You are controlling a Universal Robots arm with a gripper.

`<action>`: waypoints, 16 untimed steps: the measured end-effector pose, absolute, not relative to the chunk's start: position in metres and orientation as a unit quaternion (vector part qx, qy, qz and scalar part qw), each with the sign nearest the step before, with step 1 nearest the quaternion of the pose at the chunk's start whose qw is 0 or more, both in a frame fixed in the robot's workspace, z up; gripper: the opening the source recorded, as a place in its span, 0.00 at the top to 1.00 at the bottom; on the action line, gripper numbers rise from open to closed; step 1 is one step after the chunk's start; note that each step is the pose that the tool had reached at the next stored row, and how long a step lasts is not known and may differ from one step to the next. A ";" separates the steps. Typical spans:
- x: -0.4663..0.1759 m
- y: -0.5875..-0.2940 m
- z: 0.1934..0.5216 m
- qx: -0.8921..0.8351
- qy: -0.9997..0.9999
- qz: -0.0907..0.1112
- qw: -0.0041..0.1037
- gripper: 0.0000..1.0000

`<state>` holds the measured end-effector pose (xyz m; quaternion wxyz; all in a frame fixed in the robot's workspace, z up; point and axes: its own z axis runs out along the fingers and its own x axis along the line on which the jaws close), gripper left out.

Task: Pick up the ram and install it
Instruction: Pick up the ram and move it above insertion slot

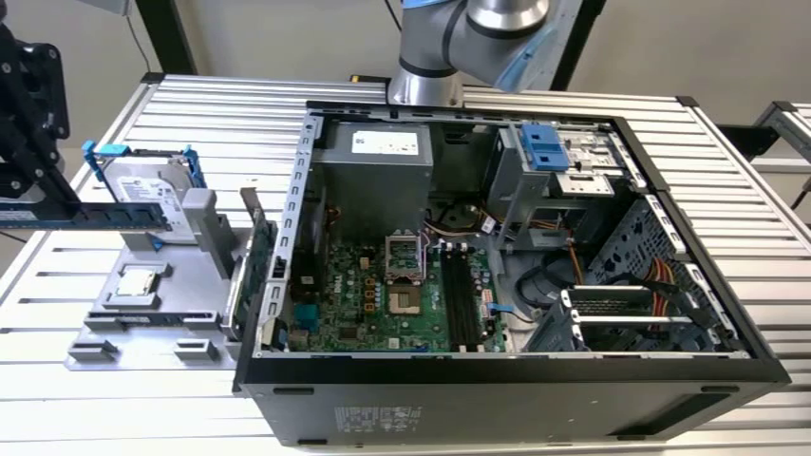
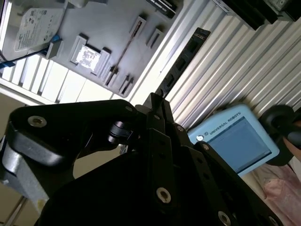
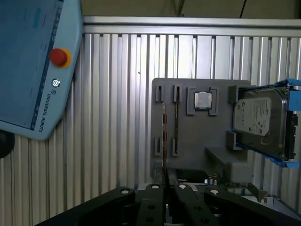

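Observation:
The ram point(image 1: 95, 213) is a thin blue stick. It hangs level at the exterior view's far left, above the grey fixture plate point(image 1: 152, 328) and in front of the hard drive point(image 1: 142, 186). My black gripper point(image 1: 13, 195) is shut on its middle. In the first wrist view the ram point(image 3: 163, 136) shows edge-on, running out from between the fingertips of the gripper point(image 3: 165, 186) over the fixture plate point(image 3: 188, 136). In the second wrist view the gripper point(image 2: 155, 102) points toward the same plate point(image 2: 99, 28). The long black motherboard slots point(image 1: 462, 296) lie inside the open computer case point(image 1: 507, 366).
An upright green card point(image 1: 261, 256) stands between the fixture and the case wall. A processor chip point(image 1: 137, 283) rests on the plate. The arm's base point(image 1: 438, 57) stands behind the case. A blue teach pendant point(image 3: 28, 61) lies on the ribbed table.

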<state>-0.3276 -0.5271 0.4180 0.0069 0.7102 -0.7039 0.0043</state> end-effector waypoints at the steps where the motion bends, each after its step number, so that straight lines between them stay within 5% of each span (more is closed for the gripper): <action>1: -0.326 -0.527 0.418 0.710 -0.704 0.004 0.007 1.00; 16: -0.304 -0.527 0.418 0.710 -0.704 0.004 0.007 1.00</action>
